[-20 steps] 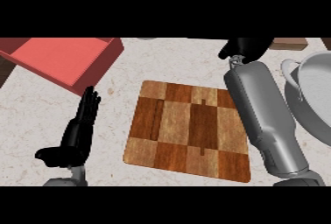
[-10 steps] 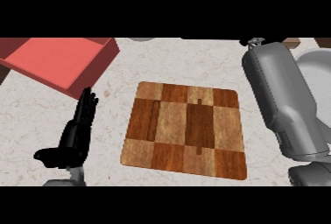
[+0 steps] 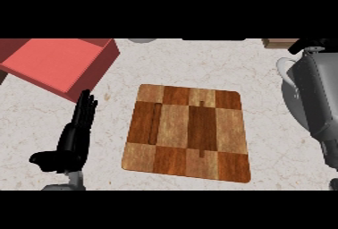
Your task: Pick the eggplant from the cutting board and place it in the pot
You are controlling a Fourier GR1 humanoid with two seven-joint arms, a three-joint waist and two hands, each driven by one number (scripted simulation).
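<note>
Head view: cutting board [image 3: 188, 132] lay bare at centre. Left hand [image 3: 76, 132], at nine o'clock, rested with straight fingers. Right hand [image 3: 311, 44], at two o'clock over the pot [image 3: 288, 85]; finger state indeterminable. Eggplant unseen, presumably carried there.

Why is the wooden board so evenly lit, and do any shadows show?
Head view: the checkered wooden cutting board is lit flat, without glare; only a thin dark shadow edges its lower side on the pale speckled counter. The red box has one darker shaded side. The black left hand casts no clear shadow.
</note>
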